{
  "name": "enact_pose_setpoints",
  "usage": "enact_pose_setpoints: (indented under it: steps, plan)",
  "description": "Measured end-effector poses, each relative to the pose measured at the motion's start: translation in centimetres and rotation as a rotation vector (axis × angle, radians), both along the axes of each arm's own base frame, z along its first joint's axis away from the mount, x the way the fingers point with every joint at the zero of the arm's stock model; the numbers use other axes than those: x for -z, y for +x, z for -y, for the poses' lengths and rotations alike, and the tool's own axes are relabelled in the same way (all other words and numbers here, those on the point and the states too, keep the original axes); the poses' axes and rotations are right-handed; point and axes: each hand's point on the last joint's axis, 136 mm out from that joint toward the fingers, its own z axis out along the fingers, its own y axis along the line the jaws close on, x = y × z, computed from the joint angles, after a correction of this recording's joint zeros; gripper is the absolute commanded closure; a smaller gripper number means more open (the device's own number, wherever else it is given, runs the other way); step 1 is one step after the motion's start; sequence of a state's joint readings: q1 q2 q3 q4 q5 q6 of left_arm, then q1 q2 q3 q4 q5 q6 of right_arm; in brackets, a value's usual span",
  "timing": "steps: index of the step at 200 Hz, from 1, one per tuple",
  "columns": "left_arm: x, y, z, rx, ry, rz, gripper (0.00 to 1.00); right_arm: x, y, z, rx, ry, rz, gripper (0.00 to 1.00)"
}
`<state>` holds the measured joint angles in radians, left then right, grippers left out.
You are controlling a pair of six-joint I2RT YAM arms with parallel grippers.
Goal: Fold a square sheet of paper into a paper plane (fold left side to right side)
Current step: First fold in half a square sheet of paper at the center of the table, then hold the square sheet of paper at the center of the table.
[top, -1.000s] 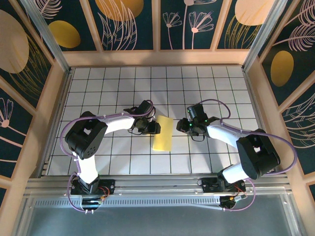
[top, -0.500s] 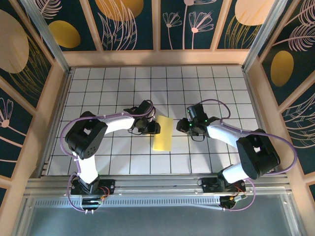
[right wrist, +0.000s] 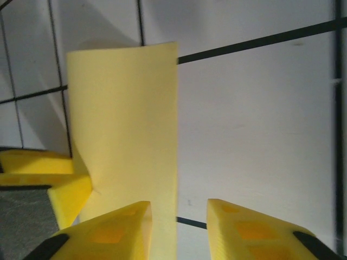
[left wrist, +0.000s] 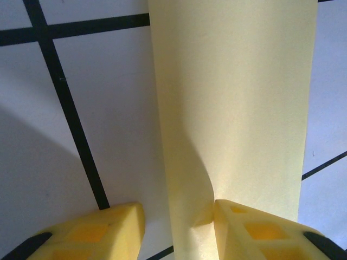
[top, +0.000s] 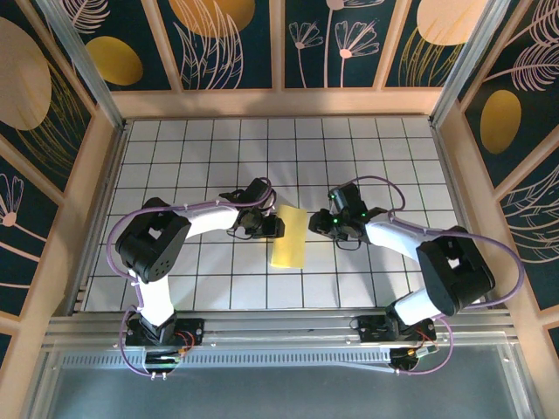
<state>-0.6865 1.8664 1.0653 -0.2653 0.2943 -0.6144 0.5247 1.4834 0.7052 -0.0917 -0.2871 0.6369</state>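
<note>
The square sheet of paper [top: 289, 237], doubled into a narrow strip, lies mid-table [top: 175, 175]. The left gripper [top: 272, 227] stands part open, 1 finger [left wrist: 260, 233] pressing the strip's left edge where the paper buckles. The right gripper [top: 321, 224] hangs part open at the right edge, holding nothing. If that finger slides, or the right jaws catch just 1 layer, the strip may skew or spring open and spoil the crease.

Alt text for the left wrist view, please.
A folded yellow sheet of paper runs top to bottom over the white gridded table. At the bottom, the left gripper has its yellow jaws apart: one presses the paper's left edge, buckling it; the other sits over bare table beside it.
</note>
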Motion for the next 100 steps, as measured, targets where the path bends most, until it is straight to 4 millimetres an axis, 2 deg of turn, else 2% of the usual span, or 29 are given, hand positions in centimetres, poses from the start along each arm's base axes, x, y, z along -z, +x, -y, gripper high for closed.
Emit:
enact_pose_setpoints:
  steps: [33,48,65,100]
  plan:
    - [0.0,0.0,0.0,0.0,0.0,0.0,0.59,0.7,-0.6,-2.6,-0.065,0.055,-0.027,0.92]
    - [0.0,0.0,0.0,0.0,0.0,0.0,0.6,1.0,-0.9,-3.5,-0.089,0.065,-0.04,0.97]
    - [0.0,0.0,0.0,0.0,0.0,0.0,0.59,1.4,-1.0,-4.1,-0.101,0.065,-0.049,1.0]
    - [0.0,0.0,0.0,0.0,0.001,0.0,0.59,2.4,-1.1,-4.1,-0.102,0.05,-0.072,1.0]
